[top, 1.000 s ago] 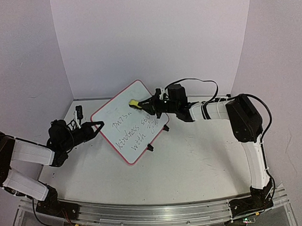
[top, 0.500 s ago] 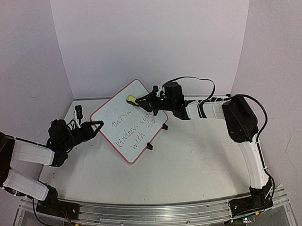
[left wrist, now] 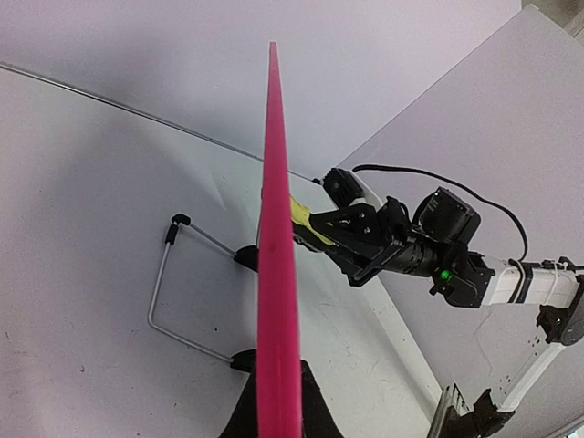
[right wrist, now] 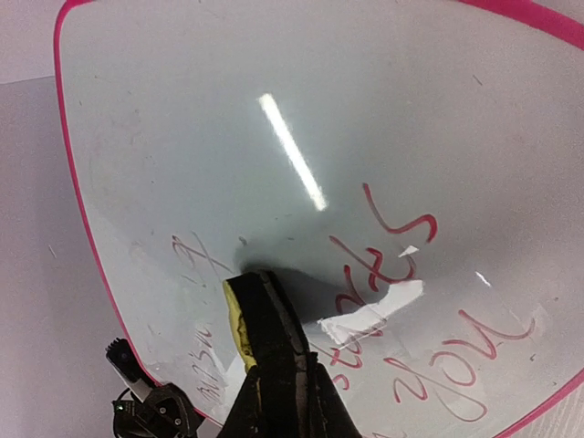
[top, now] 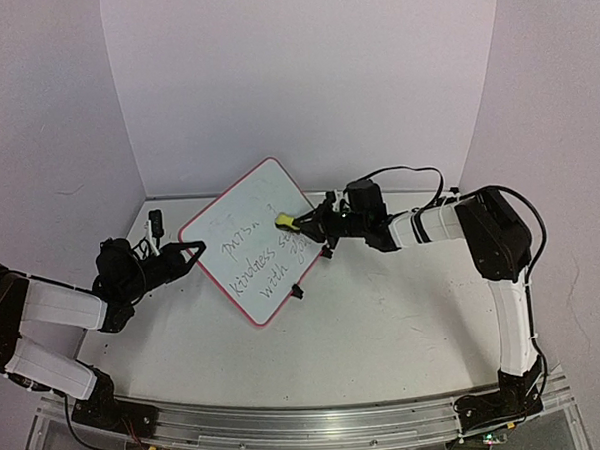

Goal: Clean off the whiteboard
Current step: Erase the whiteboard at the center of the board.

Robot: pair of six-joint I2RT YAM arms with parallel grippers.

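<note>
1. Left arm (top: 70, 307), near left: jaws clamped on the left corner of the whiteboard (top: 253, 245). In the left wrist view its pink edge runs straight down into the jaws.
2. Whiteboard sits mid-counter (top: 384, 321), tilted up on a wire stand (left wrist: 152, 301) and black feet (top: 298, 293). Marker lines (top: 262, 257) cover the near half; the far half reads clean.
3. Right arm (top: 434, 224) reaches in from the right, jaws pinched together on a yellow block (top: 282, 222). The block is pressed to the board face at the far edge of the text.
4. Risks, my read:
   - Wipe pressure on a tilted board held at one corner could pivot it or slip it out of the left jaws, and the stand could skid.
   - Small block, thin pinch: it could twist or pop out, leaving bare jaw tips to scrape the surface.
   - Narrow pad: streaks could get missed between passes, especially near the frame at the near corner.
</note>
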